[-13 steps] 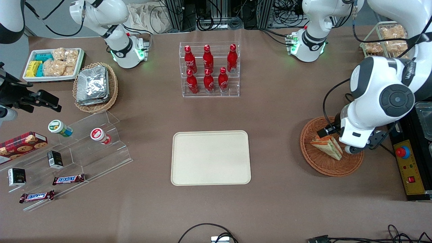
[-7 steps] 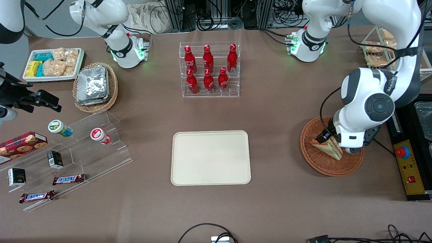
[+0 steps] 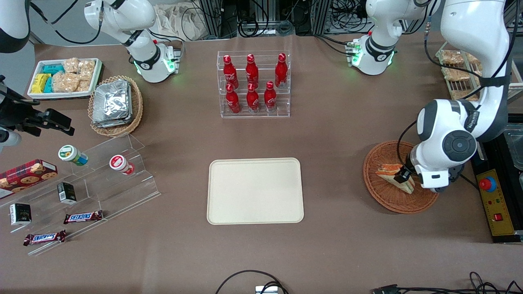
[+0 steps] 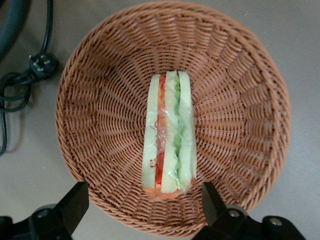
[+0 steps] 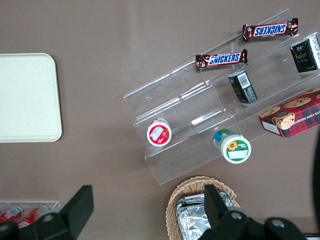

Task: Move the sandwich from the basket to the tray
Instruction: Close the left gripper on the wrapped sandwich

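The sandwich (image 3: 391, 170) lies in the reddish-brown wicker basket (image 3: 378, 194) toward the working arm's end of the table. In the left wrist view the sandwich (image 4: 169, 132) shows pale bread with red and green layers, lying in the middle of the basket (image 4: 100, 100). My gripper (image 3: 403, 176) hovers over the basket, open. Its dark fingertips (image 4: 75, 202) stand wide apart on either side of the sandwich's broad end, touching nothing; the gripper (image 4: 144, 202) holds nothing. The cream tray (image 3: 255, 190) lies bare at the table's middle, and the right wrist view shows the tray (image 5: 25, 97) too.
A rack of red bottles (image 3: 253, 83) stands farther from the camera than the tray. A yellow control box (image 3: 492, 202) sits beside the basket, and a black plug and cable (image 4: 40, 65) lie by its rim. A clear stepped shelf with snacks (image 3: 102, 179) is toward the parked arm's end.
The gripper has shifted nearer the front camera over the basket, and the arm's upper links have swung. The sandwich and basket have not moved.
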Motion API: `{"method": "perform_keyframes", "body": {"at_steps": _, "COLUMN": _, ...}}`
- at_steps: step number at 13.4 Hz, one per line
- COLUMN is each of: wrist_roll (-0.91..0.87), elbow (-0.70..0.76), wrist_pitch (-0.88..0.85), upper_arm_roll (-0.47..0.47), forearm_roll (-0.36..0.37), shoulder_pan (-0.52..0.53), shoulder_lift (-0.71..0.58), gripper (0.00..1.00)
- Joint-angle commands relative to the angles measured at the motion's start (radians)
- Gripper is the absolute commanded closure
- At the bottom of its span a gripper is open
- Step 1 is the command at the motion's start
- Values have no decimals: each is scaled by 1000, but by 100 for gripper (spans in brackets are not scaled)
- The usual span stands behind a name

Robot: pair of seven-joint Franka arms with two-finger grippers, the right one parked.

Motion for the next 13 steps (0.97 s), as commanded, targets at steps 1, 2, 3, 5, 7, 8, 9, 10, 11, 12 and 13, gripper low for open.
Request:
{"method": "perform_keyframes", "body": {"at_steps": 1, "wrist_roll": -48, "elbow": 16, "wrist_pitch": 3, "upper_arm_roll": 1, "forearm_roll": 17, "shoulder_pan": -4, "shoulder_lift": 42, "gripper": 0}}
{"method": "perform_keyframes", "body": {"at_steps": 2, "wrist_roll": -67, "elbow": 19, "wrist_pitch": 3, "upper_arm_roll": 1, "forearm_roll": 17, "shoulder_pan": -4, "shoulder_lift": 56, "gripper": 0}}
{"method": "perform_keyframes", "body": {"at_steps": 3, "wrist_roll": -93, "elbow": 28, "wrist_pitch": -5, "upper_arm_roll": 1, "forearm_roll": 17, "shoulder_pan": -4, "shoulder_lift": 67, "gripper": 0}}
{"method": "perform_keyframes", "body": {"at_steps": 5, "wrist_roll": -110, "elbow": 22, "wrist_pitch": -16, "upper_arm_roll": 1, "forearm_roll": 17, "shoulder_pan": -2, "shoulder_lift": 73, "gripper": 0}}
{"method": "perform_keyframes", "body": {"at_steps": 7, "wrist_roll": -110, "elbow": 22, "wrist_pitch": -20, "upper_arm_roll": 1, "forearm_roll": 17, "shoulder_pan": -2, "shoulder_lift": 84, "gripper": 0}}
{"method": "perform_keyframes", "body": {"at_steps": 8, "wrist_roll": -107, "elbow": 22, "wrist_pitch": -17, "upper_arm_roll": 3, "forearm_roll": 18, "shoulder_pan": -2, "shoulder_lift": 85, "gripper": 0}}
{"method": "perform_keyframes", "body": {"at_steps": 9, "wrist_roll": -107, "elbow": 24, "wrist_pitch": -14, "upper_arm_roll": 3, "forearm_roll": 26, "shoulder_pan": -2, "shoulder_lift": 88, "gripper": 0}}
{"method": "perform_keyframes", "body": {"at_steps": 10, "wrist_roll": -105, "elbow": 33, "wrist_pitch": -10, "upper_arm_roll": 3, "forearm_roll": 40, "shoulder_pan": -2, "shoulder_lift": 103, "gripper": 2}}
{"method": "perform_keyframes", "body": {"at_steps": 11, "wrist_roll": -104, "elbow": 52, "wrist_pitch": -5, "upper_arm_roll": 3, "forearm_roll": 60, "shoulder_pan": -2, "shoulder_lift": 122, "gripper": 10}}
{"method": "perform_keyframes", "body": {"at_steps": 12, "wrist_roll": -104, "elbow": 77, "wrist_pitch": -5, "upper_arm_roll": 3, "forearm_roll": 76, "shoulder_pan": -2, "shoulder_lift": 146, "gripper": 16}}
{"method": "perform_keyframes", "body": {"at_steps": 13, "wrist_roll": -98, "elbow": 92, "wrist_pitch": -5, "upper_arm_roll": 3, "forearm_roll": 78, "shoulder_pan": -1, "shoulder_lift": 159, "gripper": 23}}
